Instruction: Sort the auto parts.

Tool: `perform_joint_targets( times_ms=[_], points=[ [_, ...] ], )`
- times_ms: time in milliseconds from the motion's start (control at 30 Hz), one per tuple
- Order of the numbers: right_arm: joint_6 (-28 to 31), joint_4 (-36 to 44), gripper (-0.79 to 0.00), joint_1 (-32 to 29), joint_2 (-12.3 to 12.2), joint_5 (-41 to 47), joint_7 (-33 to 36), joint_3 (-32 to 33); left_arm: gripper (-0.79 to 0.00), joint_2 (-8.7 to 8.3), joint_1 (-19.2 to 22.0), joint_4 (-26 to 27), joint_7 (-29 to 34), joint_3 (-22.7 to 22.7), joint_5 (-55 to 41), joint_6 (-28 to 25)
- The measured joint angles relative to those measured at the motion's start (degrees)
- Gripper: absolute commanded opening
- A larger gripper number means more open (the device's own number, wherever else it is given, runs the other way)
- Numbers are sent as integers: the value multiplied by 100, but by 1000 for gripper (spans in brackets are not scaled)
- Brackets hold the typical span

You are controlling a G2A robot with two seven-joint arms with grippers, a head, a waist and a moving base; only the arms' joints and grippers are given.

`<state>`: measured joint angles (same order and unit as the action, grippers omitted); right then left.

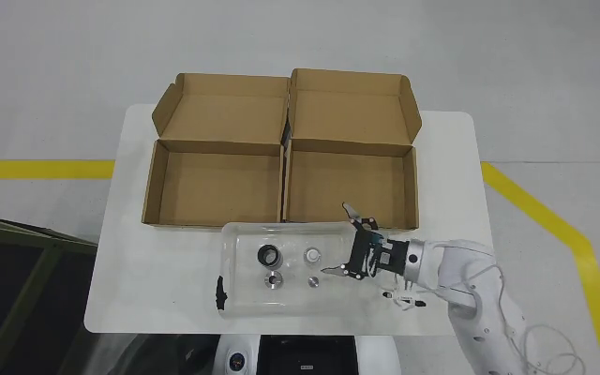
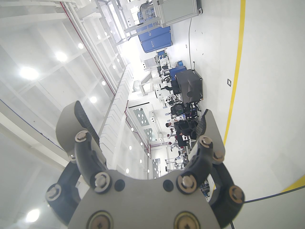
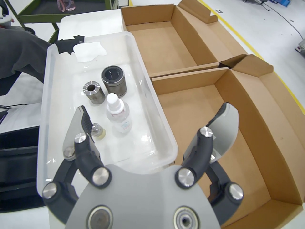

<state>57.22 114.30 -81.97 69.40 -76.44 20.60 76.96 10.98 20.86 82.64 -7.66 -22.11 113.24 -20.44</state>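
A clear plastic tray (image 1: pixel 246 300) (image 3: pixel 62 101) lies at the table's front edge. In it are a dark bearing sleeve (image 1: pixel 270 254) (image 3: pixel 113 79), a smaller steel cylinder with a hole (image 1: pixel 273 280) (image 3: pixel 93 92), a small spray bottle (image 1: pixel 312 254) (image 3: pixel 118 114) and a little metal knob (image 1: pixel 312 281) (image 3: pixel 98 131). My right gripper (image 1: pixel 335 239) (image 3: pixel 153 110) hovers open over the tray's right end, empty, one finger beside the knob. My left gripper (image 2: pixel 141 109) is open and empty, pointing out into the room.
Two open cardboard boxes stand side by side behind the tray: the left box (image 1: pixel 214 187) (image 3: pixel 164 39) and the right box (image 1: pixel 349 187) (image 3: pixel 214 120). A piece of black tape (image 1: pixel 219 295) (image 3: pixel 69 45) is on the tray's left end. A green cart (image 3: pixel 71 8) stands beyond the table.
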Motion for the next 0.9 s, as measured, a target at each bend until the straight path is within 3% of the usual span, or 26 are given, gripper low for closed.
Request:
perform_joint_targets(
  times_ms=[433,900],
  points=[
    [78,-120,0,389,-45,28,932,-1096,0,0,0,0,0,0,0,0],
    [-270,-247,0,566,-118,218,1357,-1314,0,0,0,0,0,0,0,0]
  ],
)
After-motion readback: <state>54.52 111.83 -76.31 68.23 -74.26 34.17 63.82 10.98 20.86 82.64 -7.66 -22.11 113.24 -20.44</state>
